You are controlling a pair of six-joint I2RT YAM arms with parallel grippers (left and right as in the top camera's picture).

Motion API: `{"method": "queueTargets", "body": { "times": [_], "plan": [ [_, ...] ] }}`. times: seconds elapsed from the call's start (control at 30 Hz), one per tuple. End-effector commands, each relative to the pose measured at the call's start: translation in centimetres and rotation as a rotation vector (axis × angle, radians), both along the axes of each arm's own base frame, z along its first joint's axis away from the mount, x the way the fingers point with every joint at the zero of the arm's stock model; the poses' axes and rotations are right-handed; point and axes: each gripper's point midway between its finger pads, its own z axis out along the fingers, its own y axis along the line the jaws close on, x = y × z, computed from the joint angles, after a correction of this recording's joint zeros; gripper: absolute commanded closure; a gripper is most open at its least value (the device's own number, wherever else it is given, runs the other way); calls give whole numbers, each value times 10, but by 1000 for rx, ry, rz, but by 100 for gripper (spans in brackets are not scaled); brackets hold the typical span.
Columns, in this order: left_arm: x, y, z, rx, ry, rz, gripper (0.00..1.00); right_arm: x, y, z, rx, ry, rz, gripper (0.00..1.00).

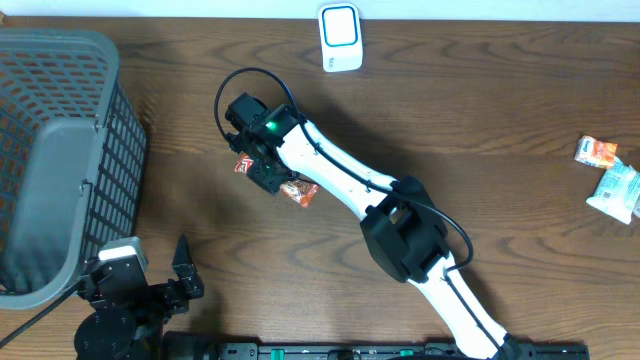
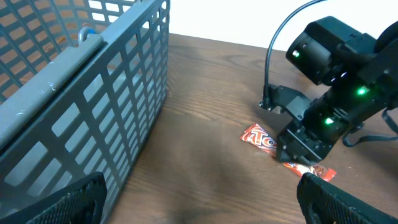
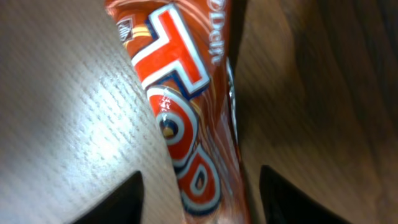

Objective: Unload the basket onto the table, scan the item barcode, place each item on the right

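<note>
On the wooden table (image 1: 500, 110), left of the middle: a red snack wrapper (image 2: 258, 138) with big white letters is lying flat on the wood. It is well apart from the grey basket (image 1: 120, 170).
Wrapper from overhead: its two ends are showing on either side of the right gripper (image 1: 266, 174), which is covering the middle part.
Right arm: it is stretching from the near edge across the table to the wrapper, and a green light is shining on its wrist.
Right end effector: it is reaching down onto the wrapper. In the right wrist view the wrapper is running between the fingers. The jaws are closing but are not yet clamped on the wrapper.
Left end effector: the left gripper (image 2: 202, 202) is hovering high at the near-left corner, just beside the basket, and its jaws are standing wide apart.
Basket: it is standing at the left end of the table, and its grid wall is filling the left half of the left wrist view.
Far edge: a white device (image 1: 340, 38) with a blue-rimmed front is standing there, well apart from the wrapper.
Right edge: an orange packet (image 1: 597, 152) and a pale packet (image 1: 615, 190) are lying near each other.
</note>
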Motion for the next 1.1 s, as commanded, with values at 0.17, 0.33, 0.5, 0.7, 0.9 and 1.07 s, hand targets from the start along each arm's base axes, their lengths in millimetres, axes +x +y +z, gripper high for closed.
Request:
{"method": "queueTargets", "body": {
  "times": [0.17, 0.33, 0.5, 0.7, 0.9, 1.07],
  "plan": [
    [0, -1, 1, -6, -5, -5, 2, 10, -12, -32, -90, -31, -125, 90],
    [0, -1, 1, -6, -5, -5, 2, 5, -11, -36, -85, -4, -126, 99],
    [0, -1, 1, -6, -5, -5, 2, -28, 0, -17, 20, 195, -91, 99],
    [0, -1, 1, -6, -5, -5, 2, -97, -11, 70, 331, 737, 74, 99],
    [0, -1, 1, -6, -5, -5, 2, -66, -44, 104, 529, 908, -116, 99],
    [0, -1, 1, -6, -5, -5, 2, -33, -64, 119, 680, 913, -183, 99]
  ]
}}
